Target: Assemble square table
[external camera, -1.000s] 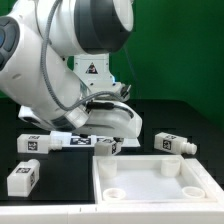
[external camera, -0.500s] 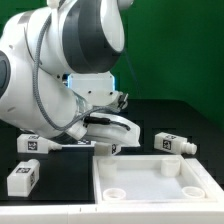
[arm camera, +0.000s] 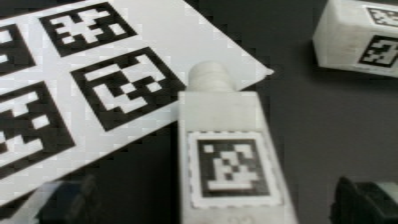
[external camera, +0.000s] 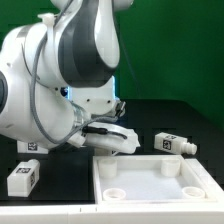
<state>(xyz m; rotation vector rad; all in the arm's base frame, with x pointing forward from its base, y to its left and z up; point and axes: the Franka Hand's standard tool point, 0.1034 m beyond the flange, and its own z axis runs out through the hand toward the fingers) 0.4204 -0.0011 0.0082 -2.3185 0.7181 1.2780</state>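
Pincer (arm camera: 217, 198) spread open: in the wrist view its two dark fingers (arm camera: 365, 195) are blurred, one on each side of a white leg (arm camera: 224, 140). Bare gap between each finger and the leg, nothing gripped.

Leg lies flat on the dark bench (arm camera: 302, 110), long axis running away from the pincer. Black-and-white tag on its upper face, rounded peg end at the far tip. That tip overlaps a corner of the marker board (arm camera: 89, 80); whether it rests on the board or lies just beside it cannot be told. Four of the board's tags show, some cut by the frame. A second leg (arm camera: 365, 38) sits well apart, on the side away from the board, partly out of frame.

Exterior view:
- Pincer (external camera: 113, 146) is low over the bench, just behind the far edge of the square top (external camera: 150, 172).
- The arm (external camera: 70, 70) fills the exterior view's left and hides the leg under the pincer.
- Square top lies flat on the bench, raised rim all round, four round sockets (external camera: 112, 190) visible inside.
- Outer leg (external camera: 172, 143) lies to the exterior view's right of the pincer, near the top's far edge, not touching it.
- Near leg (external camera: 22, 178) sits at the exterior view's left, apart from the top — a tagged block (external camera: 30, 147) shows behind it, partly covered by the arm.
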